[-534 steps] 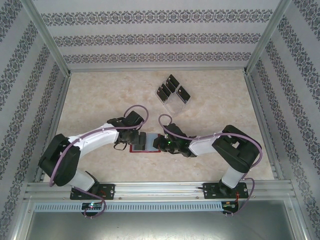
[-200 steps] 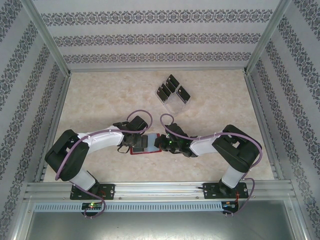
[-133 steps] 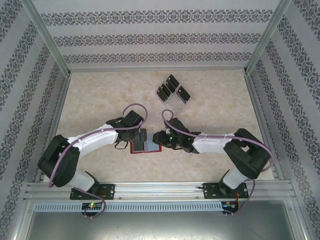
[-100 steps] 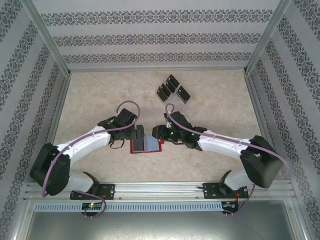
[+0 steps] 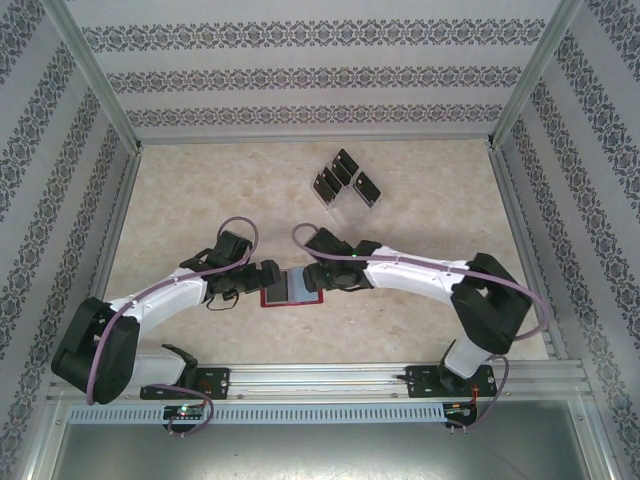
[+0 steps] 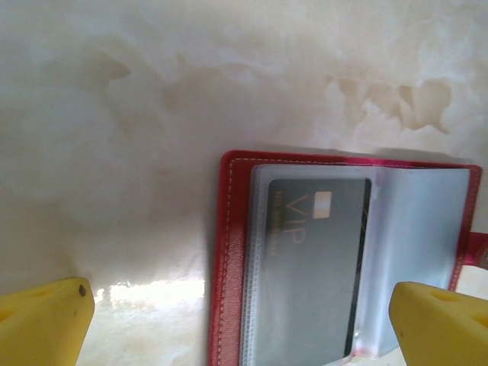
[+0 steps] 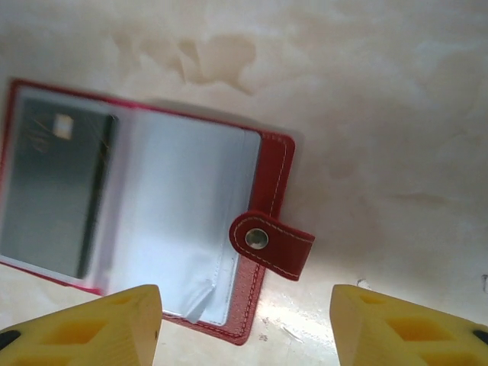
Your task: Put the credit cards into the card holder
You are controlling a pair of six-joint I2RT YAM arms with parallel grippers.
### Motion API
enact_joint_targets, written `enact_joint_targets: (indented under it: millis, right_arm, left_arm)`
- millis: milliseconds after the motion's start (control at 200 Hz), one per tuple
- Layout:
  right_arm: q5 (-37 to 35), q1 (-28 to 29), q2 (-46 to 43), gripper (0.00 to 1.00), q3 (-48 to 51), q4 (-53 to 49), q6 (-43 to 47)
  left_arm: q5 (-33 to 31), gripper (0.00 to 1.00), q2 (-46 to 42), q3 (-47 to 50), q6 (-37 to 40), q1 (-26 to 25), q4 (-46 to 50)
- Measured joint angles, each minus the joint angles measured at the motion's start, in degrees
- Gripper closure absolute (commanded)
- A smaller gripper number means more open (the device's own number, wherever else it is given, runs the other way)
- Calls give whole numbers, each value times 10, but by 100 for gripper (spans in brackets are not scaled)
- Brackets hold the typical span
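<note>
The red card holder [image 5: 290, 288] lies open on the table between my two grippers. One dark credit card [image 6: 313, 267] marked VIP sits inside its clear left sleeve [image 7: 53, 191]. The right sleeve is empty, and the snap tab [image 7: 271, 244] sticks out to the right. My left gripper [image 5: 263, 277] stands open at the holder's left edge; nothing is between its yellow fingertips [image 6: 42, 320]. My right gripper [image 5: 318, 276] is open over the holder's right edge, its jaws [image 7: 248, 335] wide and empty. Several more black credit cards [image 5: 345, 180] stand in a rack at the back.
The clear plastic rack [image 5: 352, 208] holding the cards stands at the back, right of centre. Patterned walls and metal posts enclose the marble-look table [image 5: 200, 190] on three sides. Bare tabletop lies left of and behind the holder.
My right gripper has opened and let go at the card holder, its arm stretching out to the left. My left gripper is still open at the holder's left edge.
</note>
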State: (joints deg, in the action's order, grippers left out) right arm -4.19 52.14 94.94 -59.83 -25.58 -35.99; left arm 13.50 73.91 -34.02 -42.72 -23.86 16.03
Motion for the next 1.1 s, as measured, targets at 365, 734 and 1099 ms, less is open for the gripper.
enact_joint_targets:
  millis: [365,734,1099]
  right_arm:
    - [-66,17,99,42,-54,-35,19]
    - [-94,17,109,71,-63,-43,24]
    - [-85,12,66,97,-19,-27,12]
  left_arm:
    - [4,0,-12,4,-13,4,-19]
    - [11,0,-11,7,-13,7,-20]
    - [33,0,20,4,-8,7,-23]
